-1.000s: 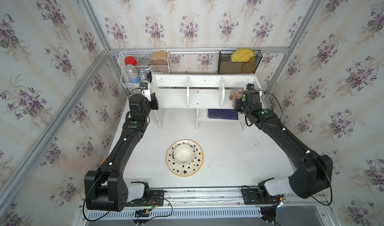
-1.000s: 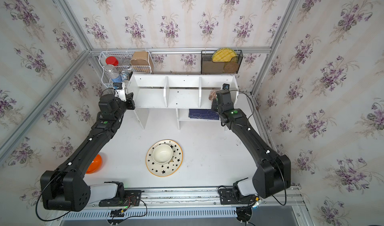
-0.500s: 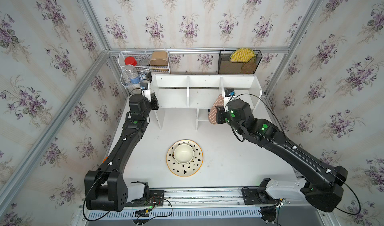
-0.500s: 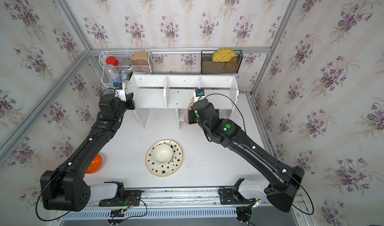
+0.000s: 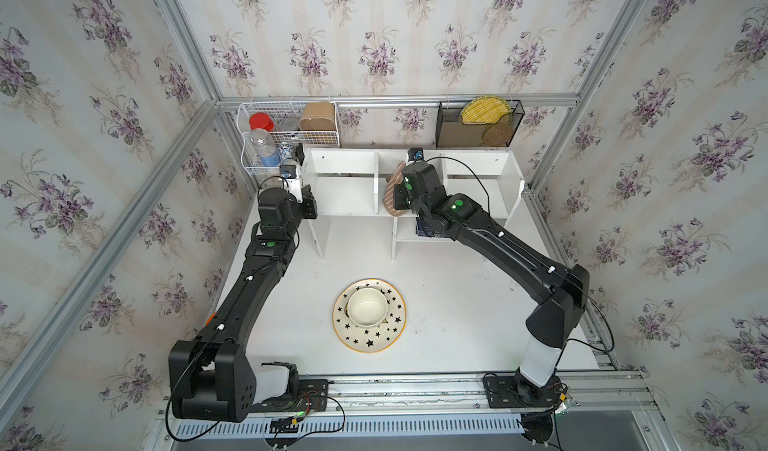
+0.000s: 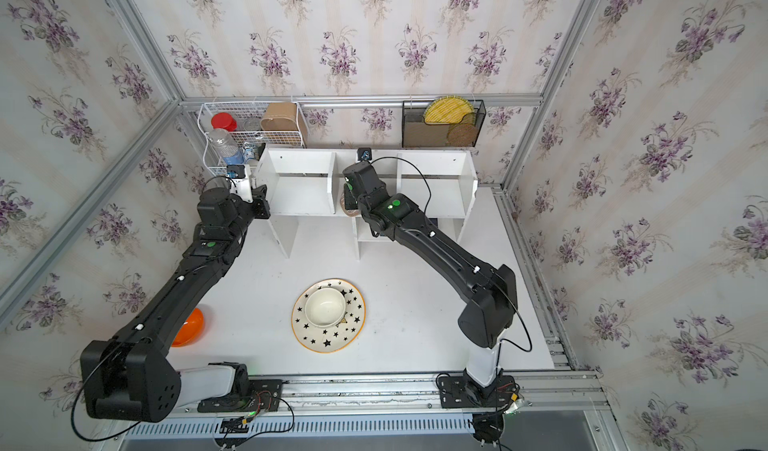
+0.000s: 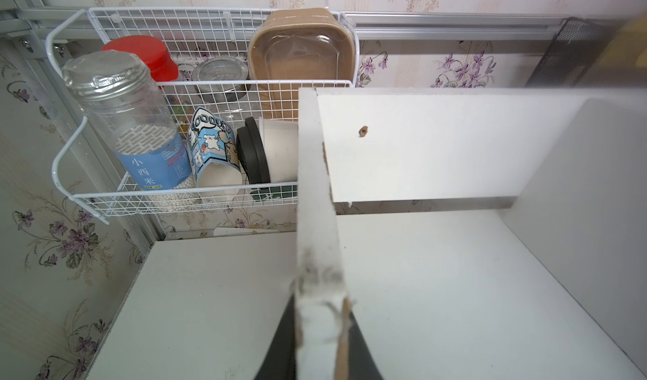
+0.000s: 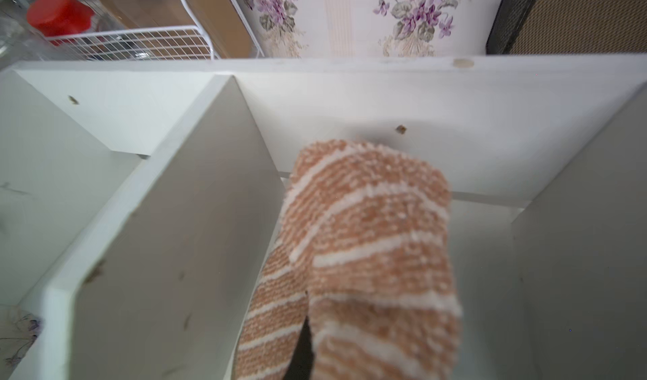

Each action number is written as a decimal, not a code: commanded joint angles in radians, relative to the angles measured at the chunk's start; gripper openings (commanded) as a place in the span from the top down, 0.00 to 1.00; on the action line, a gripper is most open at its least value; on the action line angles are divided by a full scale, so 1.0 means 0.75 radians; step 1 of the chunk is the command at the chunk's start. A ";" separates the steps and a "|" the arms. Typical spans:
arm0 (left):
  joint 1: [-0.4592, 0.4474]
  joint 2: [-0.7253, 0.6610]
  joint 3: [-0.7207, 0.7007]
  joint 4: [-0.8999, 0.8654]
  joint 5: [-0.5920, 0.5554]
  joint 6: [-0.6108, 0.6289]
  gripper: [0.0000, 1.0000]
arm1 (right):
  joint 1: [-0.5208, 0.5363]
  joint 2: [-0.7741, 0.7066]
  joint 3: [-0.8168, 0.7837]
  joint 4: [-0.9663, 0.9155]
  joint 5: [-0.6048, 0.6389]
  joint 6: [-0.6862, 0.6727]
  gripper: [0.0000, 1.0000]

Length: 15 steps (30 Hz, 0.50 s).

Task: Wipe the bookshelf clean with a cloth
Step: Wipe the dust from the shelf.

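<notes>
The white bookshelf (image 5: 349, 187) (image 6: 299, 191) stands against the back wall. My left gripper (image 5: 306, 199) (image 6: 259, 201) (image 7: 320, 329) is shut on the chipped front edge of its left end panel (image 7: 315, 220). My right gripper (image 5: 401, 195) (image 6: 353, 197) is shut on the brown striped cloth (image 5: 392, 193) (image 6: 345, 204) (image 8: 371, 238). It holds the cloth inside the middle compartment, close to the left divider (image 8: 182, 220). The cloth drapes over the jaws, and only one dark finger (image 8: 304, 353) shows in the right wrist view.
A white wire basket rack (image 5: 286, 137) with jars hangs at the back left. A black mesh organizer (image 5: 478, 125) hangs at the back right. A star plate (image 5: 369, 336) with a bowl (image 5: 368, 309) sits mid-table. An orange object (image 6: 189, 326) lies under the left arm. A dark blue book (image 5: 424, 232) lies on the lower shelf.
My right arm carried the cloth leftward from the right compartment, past the shelf's front, into the middle compartment. The left arm has not moved.
</notes>
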 commanded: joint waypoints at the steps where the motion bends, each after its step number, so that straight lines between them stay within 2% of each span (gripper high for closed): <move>1: -0.017 -0.001 -0.010 -0.185 0.269 0.037 1.00 | -0.004 0.017 -0.007 0.008 -0.101 0.027 1.00; 7: -0.017 0.000 -0.004 -0.186 0.275 0.034 1.00 | -0.006 -0.152 -0.248 0.012 -0.008 0.081 1.00; 10: -0.017 0.004 0.000 -0.188 0.279 0.033 1.00 | -0.039 -0.109 -0.201 -0.066 0.040 0.064 1.00; 15: -0.017 -0.008 -0.006 -0.192 0.268 0.044 1.00 | -0.046 -0.017 -0.084 -0.058 -0.029 0.032 1.00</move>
